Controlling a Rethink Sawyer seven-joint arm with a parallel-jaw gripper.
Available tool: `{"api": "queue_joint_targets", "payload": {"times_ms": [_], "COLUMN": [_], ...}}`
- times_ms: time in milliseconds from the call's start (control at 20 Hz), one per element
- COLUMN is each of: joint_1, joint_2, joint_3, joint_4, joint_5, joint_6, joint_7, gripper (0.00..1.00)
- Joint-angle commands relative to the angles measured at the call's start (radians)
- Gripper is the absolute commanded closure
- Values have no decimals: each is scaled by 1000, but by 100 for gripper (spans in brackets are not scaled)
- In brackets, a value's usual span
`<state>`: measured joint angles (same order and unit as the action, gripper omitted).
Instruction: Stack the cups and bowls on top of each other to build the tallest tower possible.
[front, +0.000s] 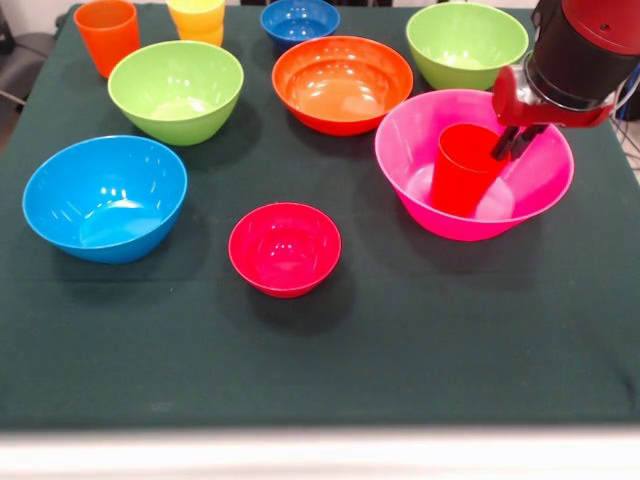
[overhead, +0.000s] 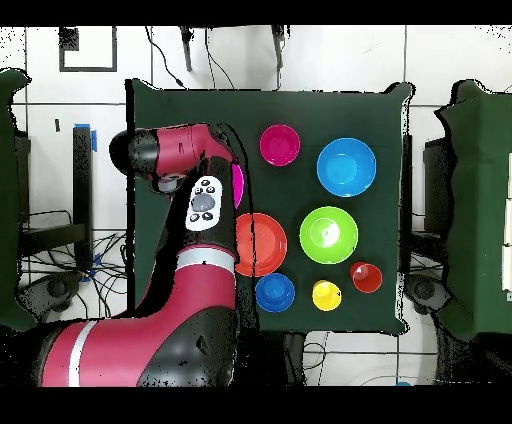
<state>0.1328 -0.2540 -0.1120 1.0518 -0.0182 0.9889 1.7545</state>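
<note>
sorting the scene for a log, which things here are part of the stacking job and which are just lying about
Part of the job:
pink bowl
red cup standing in it
hand at the cup's rim
crimson bowl

Lying about for now:
blue bowl
green bowls
orange bowl
dark blue bowl
orange cup
yellow cup

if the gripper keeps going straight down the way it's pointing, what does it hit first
Most likely the red cup standing in the big pink bowl: the gripper points down at the cup's rim. Exact depth is unclear.
</note>
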Motion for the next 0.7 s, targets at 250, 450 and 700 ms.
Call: {"api": "queue_joint_targets", "payload": {"times_ms": [250, 450, 700], "joint_1": [15, 14, 13], "joint_2": [59, 58, 71], "joint_3": [70, 69, 68], "joint_4": [23, 18, 5], "joint_5": [20, 19, 16], "joint_6": [101, 109, 109], "joint_7": [136, 134, 134], "gripper": [100, 100, 100]}}
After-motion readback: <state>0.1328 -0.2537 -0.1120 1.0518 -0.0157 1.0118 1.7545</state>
